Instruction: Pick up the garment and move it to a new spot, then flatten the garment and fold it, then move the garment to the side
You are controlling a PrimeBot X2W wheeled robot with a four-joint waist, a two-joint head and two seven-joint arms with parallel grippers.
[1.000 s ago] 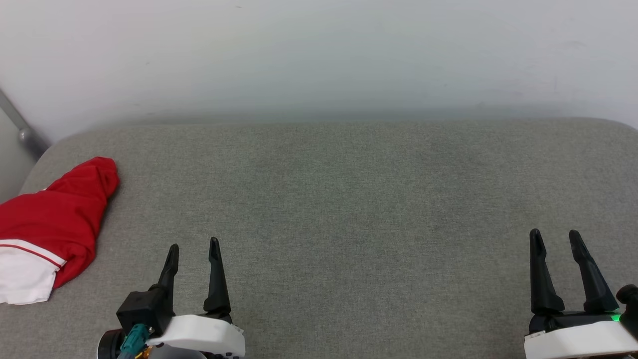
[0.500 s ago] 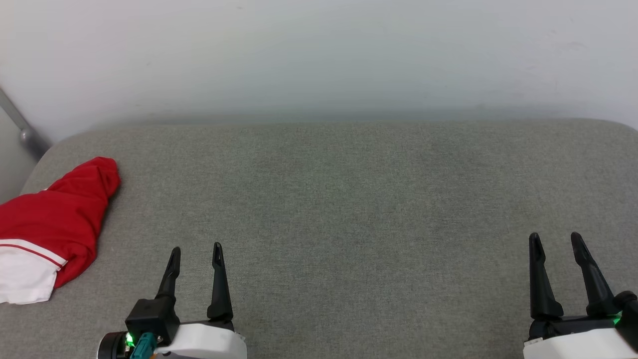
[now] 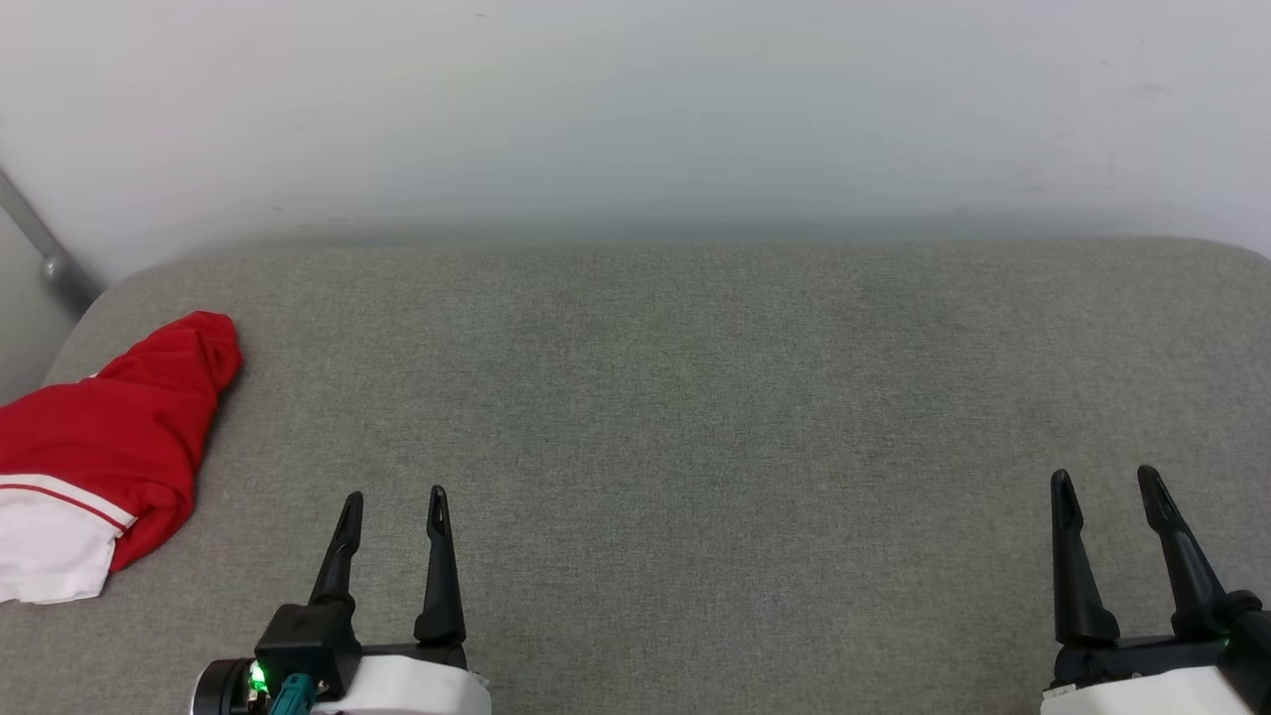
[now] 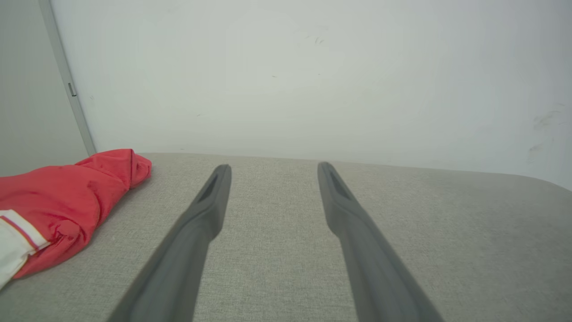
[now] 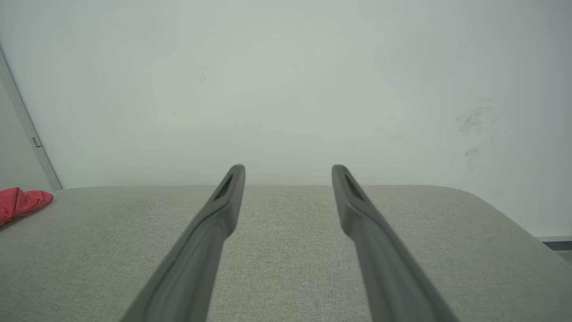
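Note:
The garment (image 3: 119,427) is a bright red shirt with a white, red-striped sleeve panel, bunched at the far left edge of the grey cushion. It also lies at the left of the left wrist view (image 4: 67,197), and a red tip of the garment (image 5: 22,201) peeks in at the left of the right wrist view. My left gripper (image 3: 394,497) stands open at the lower left, to the right of the garment and apart from it. At the lower right my right gripper (image 3: 1105,479) is open, with nothing between its fingers.
The grey fabric cushion (image 3: 675,397) spreads across the whole width, with rounded far corners. A pale wall (image 3: 635,109) rises right behind it. A grey metal bar (image 3: 40,248) slants at the far left beside the cushion's corner.
Both grippers have drawn back a little toward the bottom edge of the head view. The garment lies as before.

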